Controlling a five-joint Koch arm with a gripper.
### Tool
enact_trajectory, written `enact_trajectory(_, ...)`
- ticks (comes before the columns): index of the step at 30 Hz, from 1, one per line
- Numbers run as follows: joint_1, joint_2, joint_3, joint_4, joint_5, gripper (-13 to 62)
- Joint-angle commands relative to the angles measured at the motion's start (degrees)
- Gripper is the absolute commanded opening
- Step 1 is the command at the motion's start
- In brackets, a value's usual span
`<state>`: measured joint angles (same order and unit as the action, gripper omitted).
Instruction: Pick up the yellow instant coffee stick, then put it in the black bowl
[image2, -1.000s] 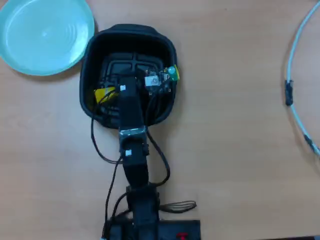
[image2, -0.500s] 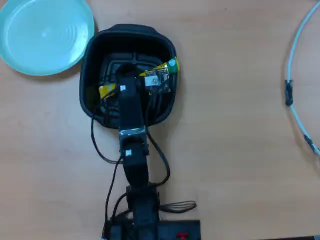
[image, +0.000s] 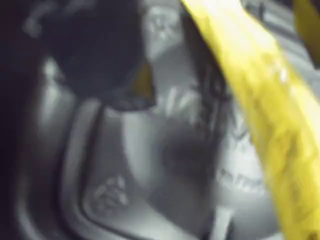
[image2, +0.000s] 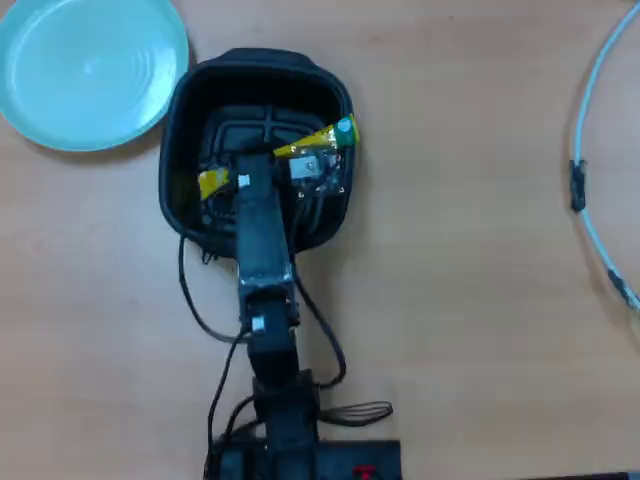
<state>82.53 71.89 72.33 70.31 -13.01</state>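
Note:
In the overhead view the black bowl (image2: 196, 82) stands left of centre, with the yellow instant coffee stick (image2: 318, 139) lying slanted inside it. The stick's green end leans on the right wall and its other end (image2: 212, 183) shows left of the arm. My gripper (image2: 262, 160) hovers over the bowl's middle and hides the stick's centre. In the wrist view the blurred stick (image: 260, 105) runs from top centre to bottom right. One dark finger (image: 95, 60) stands apart from it at upper left, the bowl's ribbed floor (image: 125, 190) between them. The gripper looks open, holding nothing.
A round light-blue plate (image2: 90, 70) sits at the top left, touching the bowl's corner. A pale cable (image2: 590, 150) curves along the right edge. Arm wires loop over the bowl's near rim (image2: 190, 270). The arm's base (image2: 300, 455) is at the bottom.
The stick's green end rose against the right wall, then stayed put. Since half a second ago the gripper has drawn back toward the base while the stick kept its place.

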Motion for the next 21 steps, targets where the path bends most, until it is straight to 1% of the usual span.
enact_trajectory(1,0.09,8.79,-5.54,4.39,0.18,35.1)
enact_trajectory(5,0.18,13.54,-5.01,8.44,1.67,35.1)
enact_trajectory(10,0.79,19.95,0.18,9.76,10.9,35.2)
enact_trajectory(14,0.88,28.3,9.05,7.29,12.48,35.1)
enact_trajectory(18,0.88,40.08,23.12,-1.05,15.64,35.0)
enact_trajectory(21,1.32,46.05,32.78,-6.15,19.86,35.1)
